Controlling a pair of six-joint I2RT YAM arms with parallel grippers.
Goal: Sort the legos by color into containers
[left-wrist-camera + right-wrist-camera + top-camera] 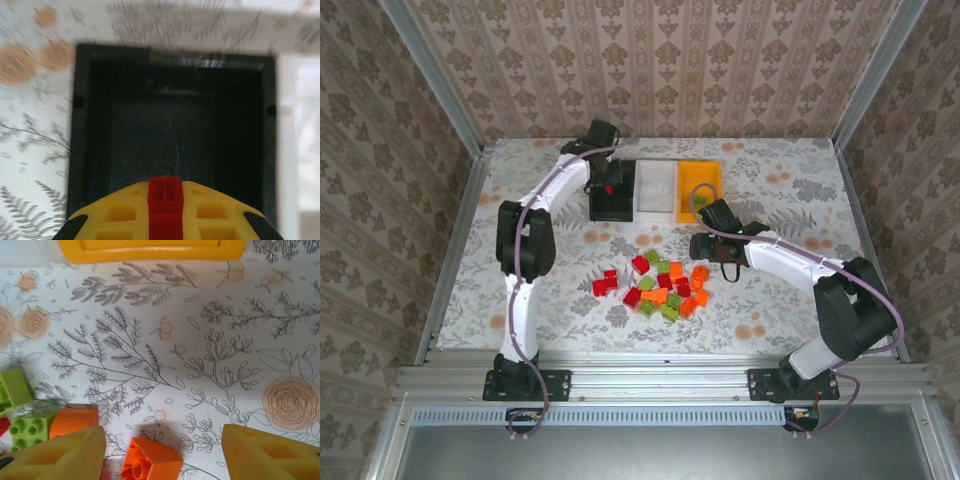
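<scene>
Fingers [120,215] of the left gripper [165,210] clamp a red brick [165,192] over the black bin [90,150] at the table's [780,170] far edge; the right gripper [162,440], spread wide, hovers over an orange brick [150,460] by the pile [660,285].

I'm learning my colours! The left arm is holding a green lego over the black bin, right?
Not quite. The lego is red, not green. The left wrist view shows it pinched in the left tool, held over the black bin.
</scene>
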